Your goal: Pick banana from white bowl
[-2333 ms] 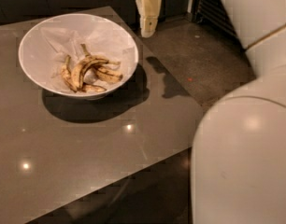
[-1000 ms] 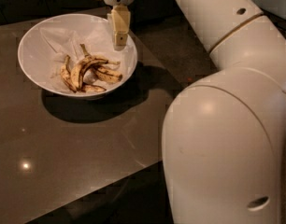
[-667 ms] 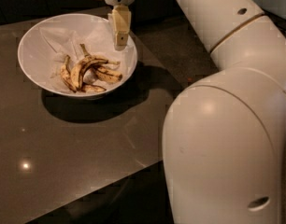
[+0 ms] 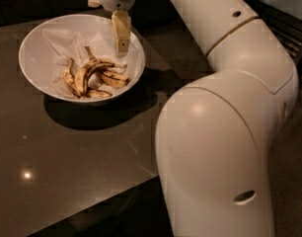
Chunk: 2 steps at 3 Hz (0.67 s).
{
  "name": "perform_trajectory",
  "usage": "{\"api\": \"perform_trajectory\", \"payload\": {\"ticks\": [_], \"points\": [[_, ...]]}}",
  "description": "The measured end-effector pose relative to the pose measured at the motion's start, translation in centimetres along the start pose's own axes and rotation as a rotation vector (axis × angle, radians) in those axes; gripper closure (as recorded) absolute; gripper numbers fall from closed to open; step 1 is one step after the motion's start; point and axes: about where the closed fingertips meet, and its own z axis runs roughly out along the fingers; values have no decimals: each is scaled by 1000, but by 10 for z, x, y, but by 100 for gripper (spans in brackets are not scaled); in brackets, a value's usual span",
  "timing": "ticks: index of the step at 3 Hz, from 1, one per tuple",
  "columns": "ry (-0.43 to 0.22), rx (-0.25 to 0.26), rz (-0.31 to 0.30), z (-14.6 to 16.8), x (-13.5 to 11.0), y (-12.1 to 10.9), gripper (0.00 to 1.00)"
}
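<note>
Banana pick, what changed: the gripper [image 4: 121,36] has come from over the bowl's right rim to hang above the bowl's far right inside. Over the last second it has moved slowly.
Meaning for the task: the approach looks nearly done and the grasp not begun. A shift left and nearer, then a descent, seems to be what is left.
Arm [image 4: 225,132]: one, white and bulky, filling the right half of the scene and reaching to the far left.
Table [image 4: 67,172]: one, dark and glossy.
White bowl [image 4: 23,65]: one, at the far left of the table, unmoved, lined with crumpled paper [image 4: 55,38].
Gripper: one, above the pile and clear of it, with nothing seen in its hold (how far open it is I cannot tell).
Banana [image 4: 83,77]: one, the plumpest and yellowest, lying in the middle of the bowl, left of and nearer than the gripper, untouched.
Thinner bananas [image 4: 111,79]: about four or five, darker, overlapping the plump one, so the exact count is uncertain.
</note>
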Motion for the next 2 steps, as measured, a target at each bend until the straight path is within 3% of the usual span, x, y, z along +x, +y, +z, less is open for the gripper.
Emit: {"api": "perform_trajectory", "payload": {"ticks": [2], "points": [[-55,-83,10,31,-12,14,0]]}}
